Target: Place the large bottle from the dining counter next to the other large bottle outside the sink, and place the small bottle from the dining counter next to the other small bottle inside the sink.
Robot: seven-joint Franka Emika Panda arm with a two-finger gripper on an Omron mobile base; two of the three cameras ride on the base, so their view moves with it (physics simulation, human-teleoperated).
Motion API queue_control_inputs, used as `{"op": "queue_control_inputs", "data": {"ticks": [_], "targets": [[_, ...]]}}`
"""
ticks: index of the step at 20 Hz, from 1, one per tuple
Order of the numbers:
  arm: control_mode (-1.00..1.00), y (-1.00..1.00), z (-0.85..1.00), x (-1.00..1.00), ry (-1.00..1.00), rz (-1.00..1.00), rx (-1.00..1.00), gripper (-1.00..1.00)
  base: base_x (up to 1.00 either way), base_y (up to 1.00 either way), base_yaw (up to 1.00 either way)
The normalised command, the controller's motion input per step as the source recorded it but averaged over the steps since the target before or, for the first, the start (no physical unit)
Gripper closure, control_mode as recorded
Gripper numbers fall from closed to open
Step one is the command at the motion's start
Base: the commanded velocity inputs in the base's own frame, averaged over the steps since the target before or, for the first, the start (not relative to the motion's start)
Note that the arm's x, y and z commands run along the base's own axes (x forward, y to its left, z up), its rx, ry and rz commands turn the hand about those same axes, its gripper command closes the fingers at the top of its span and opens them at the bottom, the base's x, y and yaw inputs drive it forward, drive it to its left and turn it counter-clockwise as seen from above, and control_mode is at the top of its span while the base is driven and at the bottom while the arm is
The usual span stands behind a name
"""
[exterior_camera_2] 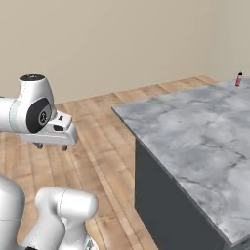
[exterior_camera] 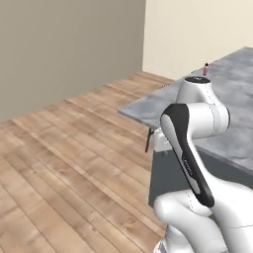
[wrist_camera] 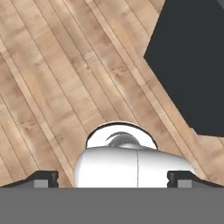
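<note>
task status: nothing moved yet, as the pincer [wrist_camera: 112, 178] hangs with jaws wide apart and empty over the wooden floor [exterior_camera: 69, 163] left of the tabletop [exterior_camera_2: 195, 141], while one small bottle [exterior_camera_2: 239, 78] stands at its far right edge, well apart.

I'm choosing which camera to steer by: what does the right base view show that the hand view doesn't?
Right base view alone: the grey marble counter top, a small red bottle standing at its far end, the beige wall, and the open gripper hanging empty over the floor beside the counter. Hand view alone: the fingertips set wide apart, seen from above. Both: the wooden floor and the counter's dark side.
</note>
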Motion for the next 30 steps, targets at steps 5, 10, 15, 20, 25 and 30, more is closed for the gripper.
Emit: {"op": "queue_control_inputs", "data": {"ticks": [5, 10, 15, 20, 25, 30], "targets": [[1.00, 0.00, 0.00, 0.00, 0.00, 0.00, 0.00, -1.00, 0.95, 1.00, -0.30], [1.00, 0.00, 0.00, 0.00, 0.00, 0.00, 0.00, -1.00, 0.96, 1.00, -0.30], [1.00, 0.00, 0.00, 0.00, 0.00, 0.00, 0.00, -1.00, 0.97, 1.00, -0.30], [1.00, 0.00, 0.00, 0.00, 0.00, 0.00, 0.00, -1.00, 1.00, 1.00, -0.31], [1.00, 0.00, 0.00, 0.00, 0.00, 0.00, 0.00, -1.00, 1.00, 1.00, -0.34], [1.00, 0.00, 0.00, 0.00, 0.00, 0.00, 0.00, -1.00, 1.00, 1.00, -0.42]]}}
